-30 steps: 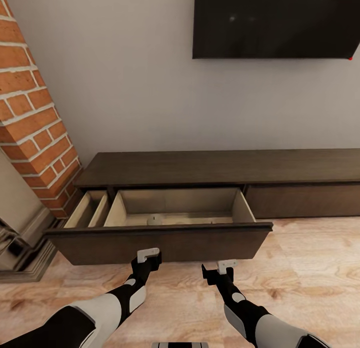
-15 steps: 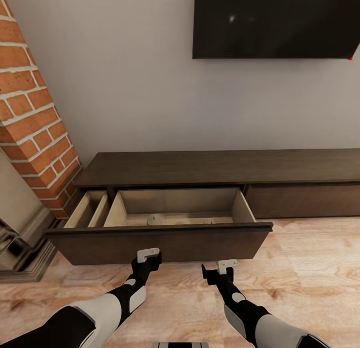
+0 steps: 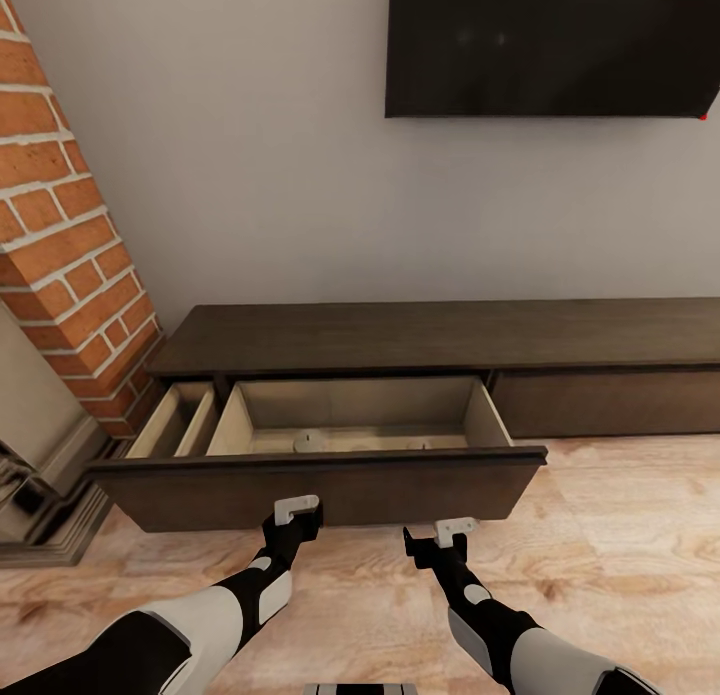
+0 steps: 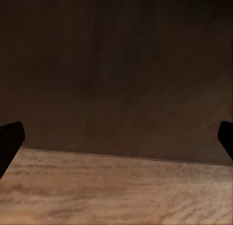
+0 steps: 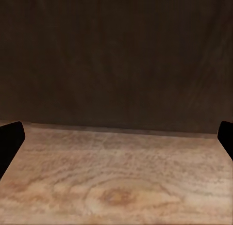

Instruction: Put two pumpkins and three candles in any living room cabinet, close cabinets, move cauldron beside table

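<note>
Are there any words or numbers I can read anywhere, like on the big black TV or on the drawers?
No, there is no writing to read.
The TV is a blank black screen with only a tiny red dot at its lower corner.
The cabinet and its open drawer show plain dark wood.
The brick wall and the wooden floor carry no signs or labels either.

The pale wood-grain floor (image 3: 600, 545) below me carries the long, low, dark brown wooden cabinet (image 3: 440, 337), its drawer (image 3: 330, 480) pulled out.
</note>
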Controlling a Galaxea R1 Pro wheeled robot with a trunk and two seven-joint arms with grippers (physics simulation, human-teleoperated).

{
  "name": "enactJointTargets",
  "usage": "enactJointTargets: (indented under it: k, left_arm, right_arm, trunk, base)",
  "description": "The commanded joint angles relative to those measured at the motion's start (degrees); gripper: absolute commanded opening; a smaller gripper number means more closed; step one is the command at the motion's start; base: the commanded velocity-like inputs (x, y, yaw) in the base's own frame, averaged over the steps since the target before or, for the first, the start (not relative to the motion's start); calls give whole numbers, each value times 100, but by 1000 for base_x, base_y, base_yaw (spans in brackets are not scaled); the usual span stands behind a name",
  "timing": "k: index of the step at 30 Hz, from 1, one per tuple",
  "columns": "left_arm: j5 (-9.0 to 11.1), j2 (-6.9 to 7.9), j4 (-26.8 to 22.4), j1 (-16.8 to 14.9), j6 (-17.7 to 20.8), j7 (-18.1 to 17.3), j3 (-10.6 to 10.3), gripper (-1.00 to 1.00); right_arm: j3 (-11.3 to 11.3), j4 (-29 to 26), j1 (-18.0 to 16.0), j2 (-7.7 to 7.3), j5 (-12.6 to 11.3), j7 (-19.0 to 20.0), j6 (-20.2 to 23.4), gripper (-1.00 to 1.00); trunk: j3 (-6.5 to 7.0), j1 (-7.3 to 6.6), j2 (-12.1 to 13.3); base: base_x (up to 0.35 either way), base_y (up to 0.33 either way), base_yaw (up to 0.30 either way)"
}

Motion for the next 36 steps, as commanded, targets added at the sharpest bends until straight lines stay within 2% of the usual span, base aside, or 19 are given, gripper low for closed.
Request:
enactJointTargets:
  k: [1, 20, 36]
  left_arm:
    - [22, -5, 21, -8, -32, 16, -49, 100]
    - [22, -5, 21, -8, -27, 16, -49, 100]
    - [22, -5, 21, -8, -5, 16, -49, 100]
  right_arm:
    - [49, 1, -4, 0, -18, -41, -13, 100]
    - [49, 1, -4, 0, -18, -41, -13, 100]
    - [49, 1, -4, 0, -18, -39, -20, 100]
  trunk:
    - [-5, 0, -2]
    - [-5, 0, -2]
    - [-5, 0, -2]
  base:
    - [134, 0, 0]
    - [212, 0, 0]
    - [41, 0, 0]
